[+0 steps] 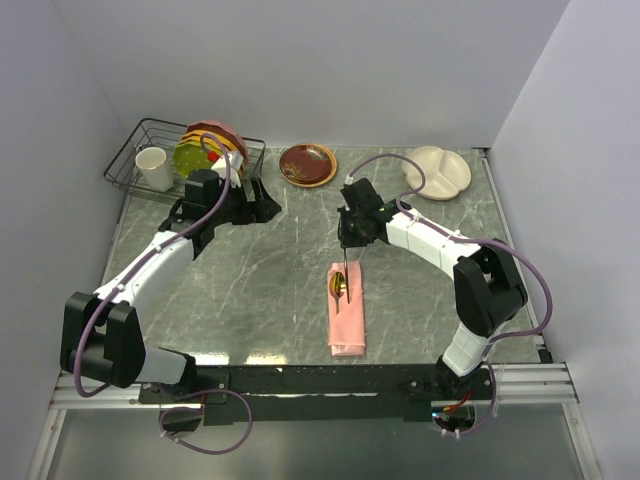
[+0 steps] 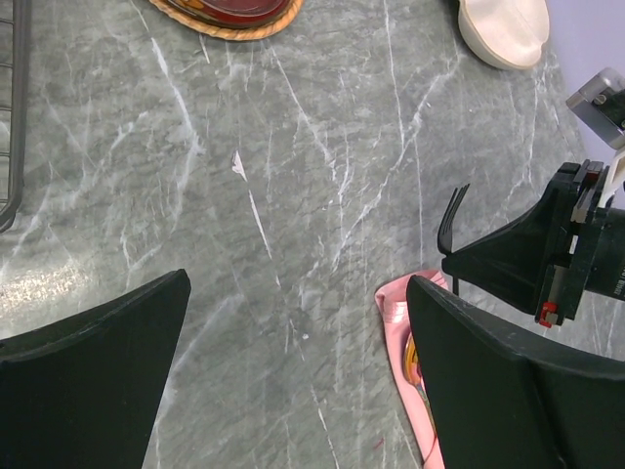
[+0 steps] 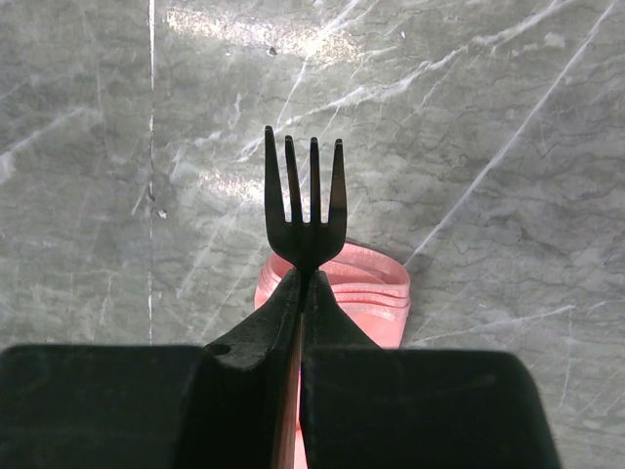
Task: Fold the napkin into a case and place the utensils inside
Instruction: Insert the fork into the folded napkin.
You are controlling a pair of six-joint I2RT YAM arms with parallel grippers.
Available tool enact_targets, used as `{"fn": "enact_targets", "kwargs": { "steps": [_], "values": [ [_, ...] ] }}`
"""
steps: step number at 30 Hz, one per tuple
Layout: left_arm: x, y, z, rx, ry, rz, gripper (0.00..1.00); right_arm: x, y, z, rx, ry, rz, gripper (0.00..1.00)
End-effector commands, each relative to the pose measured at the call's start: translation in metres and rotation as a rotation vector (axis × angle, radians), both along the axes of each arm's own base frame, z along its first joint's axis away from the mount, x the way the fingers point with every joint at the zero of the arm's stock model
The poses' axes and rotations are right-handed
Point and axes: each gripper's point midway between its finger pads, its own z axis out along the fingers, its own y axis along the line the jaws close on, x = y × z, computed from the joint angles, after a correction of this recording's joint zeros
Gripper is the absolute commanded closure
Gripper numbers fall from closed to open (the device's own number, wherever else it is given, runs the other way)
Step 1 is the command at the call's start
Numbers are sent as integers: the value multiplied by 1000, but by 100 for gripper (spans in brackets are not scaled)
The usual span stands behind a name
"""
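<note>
Right jaws: closed on the fork (image 3: 305, 200), gripping its neck just below the four tines.
Left jaws: wide apart, holding nothing; the two black fingers (image 2: 88, 371) frame bare worktop (image 1: 260, 270).
Case: narrow salmon-pink pocket (image 1: 347, 320) lying flat near the centre front of the worktop, long axis running away from the arm bases.
Spoon: gold head (image 1: 339, 286) at the far end of the case; whether the handle lies in or on the cloth cannot be told.
Fork position: above the far end of the case and apart from the cloth.
Top view only: both arms at once. The left arm (image 1: 150, 270) reaches to the wire rack (image 1: 135, 150), well apart from the case. The rack holds a white cup (image 1: 154, 168) and upright plates (image 1: 205, 145). A red plate (image 1: 307, 164) and a cream dish (image 1: 438, 172) sit along the far edge.
Right wrist view only: the tine count, the grip point and the layered folds at the mouth of the case.
Left wrist view: the fork seen from the side, with its handle running past the right jaws toward the cloth.
</note>
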Motion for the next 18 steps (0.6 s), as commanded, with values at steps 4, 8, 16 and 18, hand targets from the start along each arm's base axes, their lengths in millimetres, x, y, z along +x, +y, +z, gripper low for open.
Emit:
{"fn": "enact_targets", "kwargs": {
  "steps": [4, 8, 16, 18],
  "values": [
    [-2, 0, 11, -23, -51, -15, 1, 8, -5, 5, -6, -31, -29, 100],
    [-5, 1, 10, -20, -48, -15, 1, 14, -10, 7, -20, -50, -62, 100],
    [-8, 3, 5, -23, -35, -10, 1, 18, -13, 8, -23, -68, -78, 100],
    [-8, 4, 3, -25, -28, -4, 1, 19, -13, 7, -19, -69, -77, 100]
  ]
}}
